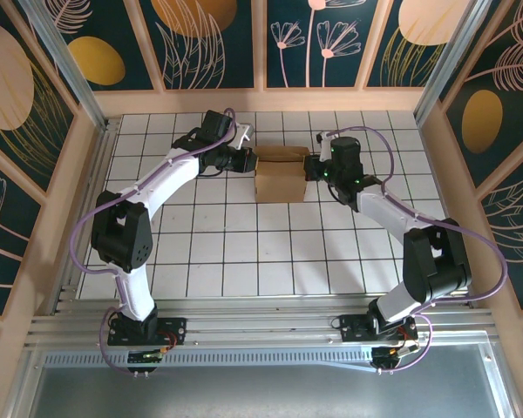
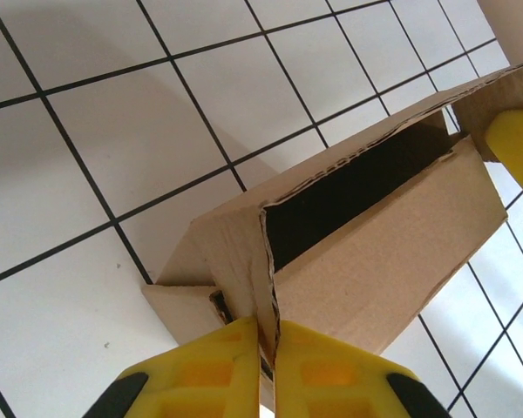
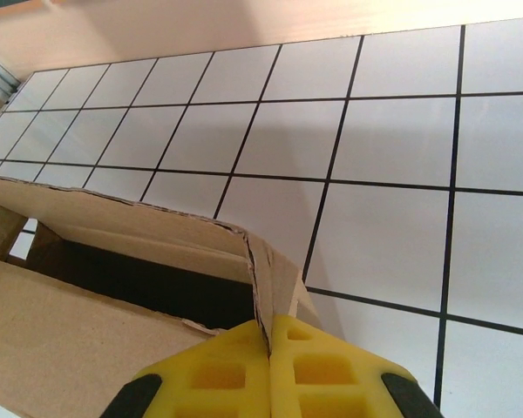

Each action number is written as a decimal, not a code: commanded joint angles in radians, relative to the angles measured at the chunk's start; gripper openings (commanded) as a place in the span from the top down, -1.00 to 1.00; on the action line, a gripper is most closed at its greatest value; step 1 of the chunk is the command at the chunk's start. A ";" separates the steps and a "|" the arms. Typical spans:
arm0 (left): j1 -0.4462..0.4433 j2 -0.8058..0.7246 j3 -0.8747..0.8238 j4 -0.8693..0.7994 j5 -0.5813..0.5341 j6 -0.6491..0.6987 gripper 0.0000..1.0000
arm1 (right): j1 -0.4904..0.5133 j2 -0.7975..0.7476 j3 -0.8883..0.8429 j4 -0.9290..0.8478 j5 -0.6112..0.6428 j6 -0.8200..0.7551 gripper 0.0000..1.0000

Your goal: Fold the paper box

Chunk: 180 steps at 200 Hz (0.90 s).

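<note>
**White gridded table, painted walls**

A white table (image 1: pixel 200 252) ruled with black grid lines sits inside dark teal wall panels (image 1: pixel 209 43) painted with orange discs and pale leaves, framed in light wood (image 1: pixel 261 97). Aluminium rails (image 1: pixel 244 326) edge the near side.

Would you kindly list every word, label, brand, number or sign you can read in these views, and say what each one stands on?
None: there is no readable text here.
The paper box is plain brown cardboard, unmarked on the faces shown.
The table carries only black grid lines.
The wall panels show plant drawings, no lettering.
</note>
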State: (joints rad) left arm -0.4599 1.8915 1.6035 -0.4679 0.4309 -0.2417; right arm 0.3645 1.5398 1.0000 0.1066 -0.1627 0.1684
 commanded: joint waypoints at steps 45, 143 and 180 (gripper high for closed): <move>-0.014 0.001 -0.048 -0.009 0.070 -0.051 0.71 | 0.050 0.012 -0.067 -0.094 -0.012 0.037 0.89; -0.013 -0.058 -0.058 -0.003 0.012 -0.056 0.27 | 0.053 -0.008 -0.090 -0.084 0.011 0.019 0.90; -0.013 -0.118 -0.088 0.021 0.011 -0.068 0.19 | 0.056 -0.011 -0.092 -0.082 0.012 0.017 0.90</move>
State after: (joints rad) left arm -0.4675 1.8462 1.5379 -0.4507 0.4404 -0.2947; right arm 0.3965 1.5162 0.9527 0.1562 -0.1242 0.1894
